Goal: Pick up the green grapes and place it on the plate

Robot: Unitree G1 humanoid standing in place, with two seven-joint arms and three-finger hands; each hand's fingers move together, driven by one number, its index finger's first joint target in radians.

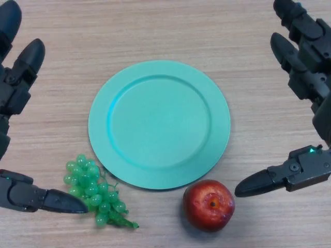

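The green grapes [95, 190], likely light, bumpy and loosely jointed, lie just beside the empty plate [98, 124], best pinched across the cluster's middle by the open left hand [31, 196], right hand [305, 168] likewise open.

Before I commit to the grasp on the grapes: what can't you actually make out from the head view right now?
- Left hand: palm and wrist cut off by the left edge; only fingers and thumb show.
- Right hand: palm cut off by the right edge.
- Green grapes: whether the left thumb tip touches the bunch or only overlaps it.
- Apple: underside, and whether it touches the plate rim.
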